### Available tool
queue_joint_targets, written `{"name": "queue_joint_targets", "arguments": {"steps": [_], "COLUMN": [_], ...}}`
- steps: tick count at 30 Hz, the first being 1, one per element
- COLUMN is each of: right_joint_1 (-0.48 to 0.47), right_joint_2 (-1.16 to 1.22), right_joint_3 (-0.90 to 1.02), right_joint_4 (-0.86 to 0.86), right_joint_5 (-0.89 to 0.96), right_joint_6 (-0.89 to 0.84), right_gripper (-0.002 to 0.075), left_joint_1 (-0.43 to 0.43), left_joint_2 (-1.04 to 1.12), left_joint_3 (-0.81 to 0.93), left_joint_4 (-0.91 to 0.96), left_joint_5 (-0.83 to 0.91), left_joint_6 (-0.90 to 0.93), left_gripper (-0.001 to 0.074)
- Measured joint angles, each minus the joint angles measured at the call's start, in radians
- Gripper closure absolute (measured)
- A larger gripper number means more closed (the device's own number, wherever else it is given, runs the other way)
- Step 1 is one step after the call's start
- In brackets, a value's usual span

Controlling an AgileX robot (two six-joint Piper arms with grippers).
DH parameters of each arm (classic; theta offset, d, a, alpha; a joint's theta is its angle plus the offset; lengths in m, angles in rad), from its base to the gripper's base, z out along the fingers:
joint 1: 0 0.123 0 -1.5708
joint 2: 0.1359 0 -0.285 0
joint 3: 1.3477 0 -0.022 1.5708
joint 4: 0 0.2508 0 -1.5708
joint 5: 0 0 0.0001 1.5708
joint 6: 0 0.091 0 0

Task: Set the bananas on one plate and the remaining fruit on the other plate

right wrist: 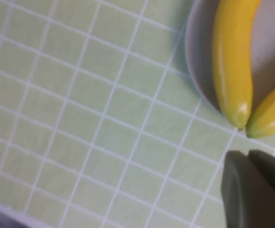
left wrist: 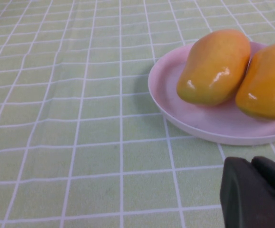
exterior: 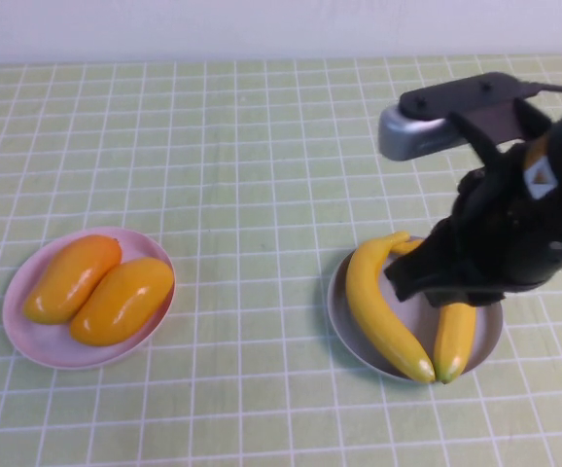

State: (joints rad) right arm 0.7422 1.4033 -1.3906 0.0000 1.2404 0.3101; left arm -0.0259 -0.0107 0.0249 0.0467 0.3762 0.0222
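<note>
Two bananas [exterior: 378, 302] [exterior: 453, 341] lie side by side on the grey-blue plate [exterior: 337, 309] at the right. My right gripper [exterior: 404, 282] hangs high above that plate, shut and holding nothing. In the right wrist view its fingers [right wrist: 248, 154] are pressed together beside the banana tips [right wrist: 230, 57] [right wrist: 270, 114] and the plate's rim [right wrist: 199, 52]. At the left, the two orange mango-like fruits [exterior: 72, 277] [exterior: 122, 300] rest on the pink plate [exterior: 28, 341]. My left gripper [left wrist: 250, 162] is shut and empty, low over the cloth near that plate [left wrist: 175, 109] and its fruits [left wrist: 216, 66] [left wrist: 266, 80]. The left arm is outside the high view.
A pale green checked cloth [exterior: 252, 175] covers the whole table. A white wall runs along the far edge. The right arm's grey wrist housing [exterior: 417, 131] sits above the far side of the grey-blue plate.
</note>
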Motion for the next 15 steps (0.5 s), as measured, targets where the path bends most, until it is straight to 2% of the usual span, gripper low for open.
{"name": "queue_joint_targets", "arguments": {"steps": [7,12,15], "right_joint_1": [0.002,-0.002,-0.023], "right_joint_2": [-0.124,-0.124,-0.147], "right_joint_3": [0.007,0.058,0.153], "right_joint_4": [0.012,-0.019,-0.024], "right_joint_5": [0.009,0.006,-0.088], "right_joint_6": [-0.220,-0.251,-0.275], "right_gripper": [0.0741,0.0741,0.0741], "left_joint_1": [0.000,0.000,0.000], "left_joint_2": [0.000,0.000,0.000], "left_joint_3": [0.000,0.000,0.000], "left_joint_4": [0.000,0.000,0.000], "left_joint_5": [0.000,0.000,0.000], "left_joint_6": [0.000,0.000,0.000], "left_gripper": [0.0733,0.0733,0.0733]}}
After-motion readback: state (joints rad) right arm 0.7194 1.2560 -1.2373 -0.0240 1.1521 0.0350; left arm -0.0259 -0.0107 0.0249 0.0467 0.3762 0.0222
